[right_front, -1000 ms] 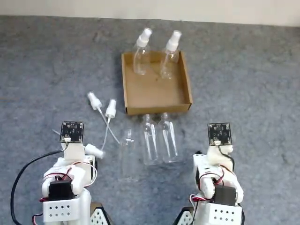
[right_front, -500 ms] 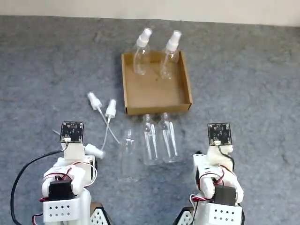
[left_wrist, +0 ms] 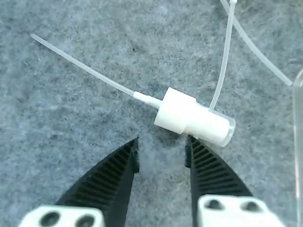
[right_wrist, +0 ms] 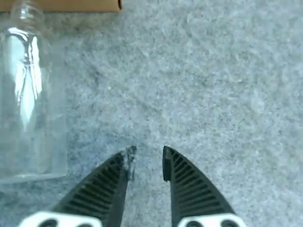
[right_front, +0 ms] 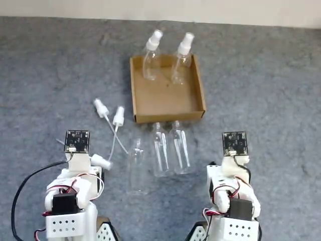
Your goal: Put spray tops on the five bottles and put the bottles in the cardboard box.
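Two clear bottles with white spray tops (right_front: 150, 54) (right_front: 181, 56) lean over the far wall of the cardboard box (right_front: 168, 117). Three topless clear bottles (right_front: 136, 165) (right_front: 160, 150) (right_front: 180, 148) lie side by side on the carpet just in front of the box. Two loose spray tops (right_front: 100, 108) (right_front: 119, 116) lie to the left of the box. A third spray top (left_wrist: 194, 117) lies just beyond my left gripper (left_wrist: 162, 146), which is open and holds nothing. My right gripper (right_wrist: 147, 156) hovers narrowly open over bare carpet, beside one bottle (right_wrist: 28, 99).
Grey carpet covers the table. The left arm (right_front: 70, 193) and right arm (right_front: 233, 193) sit folded at the near edge. The spray tops' thin dip tubes (left_wrist: 85, 68) trail across the carpet. The box's near wall (right_wrist: 61, 4) lies beyond the right gripper.
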Motion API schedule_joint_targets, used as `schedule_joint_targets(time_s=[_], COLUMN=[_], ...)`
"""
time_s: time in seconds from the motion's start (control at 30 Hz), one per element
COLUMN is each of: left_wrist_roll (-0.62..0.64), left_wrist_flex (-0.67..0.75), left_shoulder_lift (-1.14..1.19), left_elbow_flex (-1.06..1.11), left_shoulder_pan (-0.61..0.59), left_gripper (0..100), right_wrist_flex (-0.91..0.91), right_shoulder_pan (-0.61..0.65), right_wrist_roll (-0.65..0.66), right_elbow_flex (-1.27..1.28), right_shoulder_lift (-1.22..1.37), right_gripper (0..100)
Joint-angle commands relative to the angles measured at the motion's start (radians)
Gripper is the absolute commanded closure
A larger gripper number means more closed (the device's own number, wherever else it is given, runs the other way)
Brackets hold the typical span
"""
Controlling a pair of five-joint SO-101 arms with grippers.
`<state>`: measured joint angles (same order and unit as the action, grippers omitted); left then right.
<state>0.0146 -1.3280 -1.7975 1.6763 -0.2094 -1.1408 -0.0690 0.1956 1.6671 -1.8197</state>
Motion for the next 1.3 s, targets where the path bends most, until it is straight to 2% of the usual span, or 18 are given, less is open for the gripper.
schedule_joint_targets(time_s=[0.0, 1.13, 1.2, 1.27], left_wrist_roll=[-0.005, -0.009, -0.009, -0.009], left_wrist_flex=[-0.005, 0.015, 0.055, 0.112], left_shoulder_lift=[-0.005, -0.007, -0.007, -0.007], left_elbow_flex=[0.019, 0.019, 0.019, 0.019], left_shoulder_pan=[-0.008, -0.01, -0.021, -0.051], left_gripper=[88, 88, 88, 88], right_wrist_flex=[0.01, 0.048, 0.104, 0.159], right_shoulder_pan=[-0.01, -0.004, -0.01, -0.01], right_wrist_roll=[0.009, 0.011, 0.051, 0.146], right_elbow_flex=[0.173, 0.173, 0.173, 0.173], right_shoulder_lift=[-0.008, -0.013, -0.013, -0.013], right_gripper=[94.3, 94.0, 94.0, 94.0])
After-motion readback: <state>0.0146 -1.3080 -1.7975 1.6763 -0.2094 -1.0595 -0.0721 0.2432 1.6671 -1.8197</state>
